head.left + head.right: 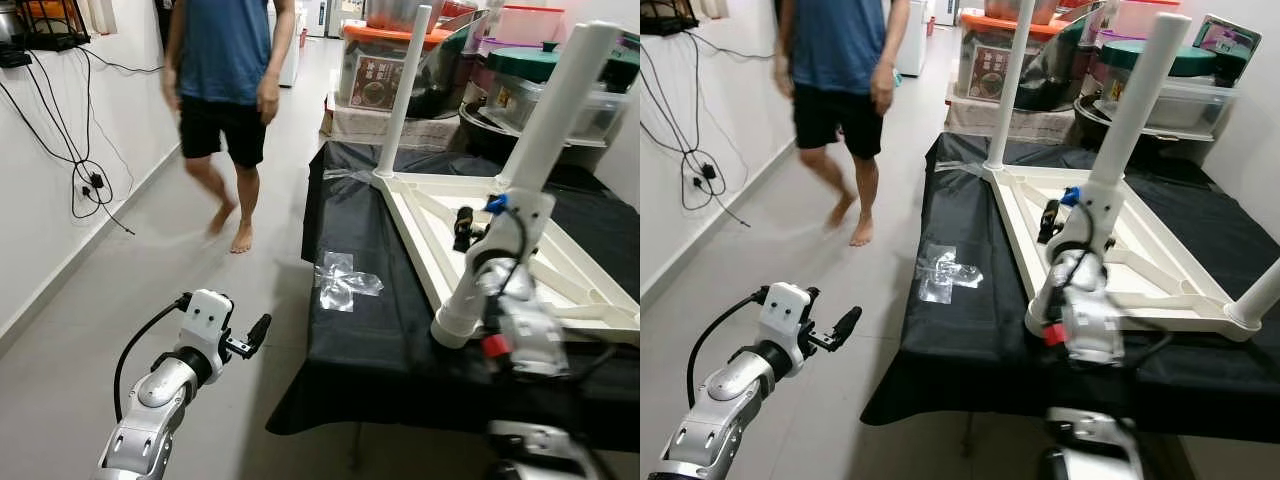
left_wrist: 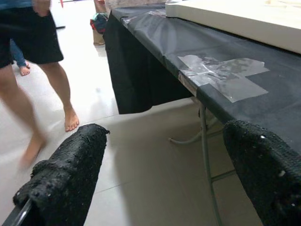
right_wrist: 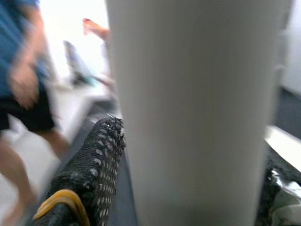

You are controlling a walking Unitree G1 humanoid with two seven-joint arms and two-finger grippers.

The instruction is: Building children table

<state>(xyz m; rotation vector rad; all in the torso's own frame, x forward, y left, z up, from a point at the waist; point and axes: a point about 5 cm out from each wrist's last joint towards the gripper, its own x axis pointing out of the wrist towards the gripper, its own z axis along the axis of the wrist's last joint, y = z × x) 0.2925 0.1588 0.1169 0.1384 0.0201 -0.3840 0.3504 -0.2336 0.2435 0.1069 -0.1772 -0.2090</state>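
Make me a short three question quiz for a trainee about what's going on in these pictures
1. True or false: the right claw is closed around a white cylindrical table leg.
2. Where does the upturned white plastic tabletop lie? A) on the floor B) on the black cloth-covered table C) against the wall
3. Fill in: the left claw hangs open over the ____.

Key: 1 true; 2 B; 3 floor, beside the table, with a barefoot person in a blue shirt walking beyond it.
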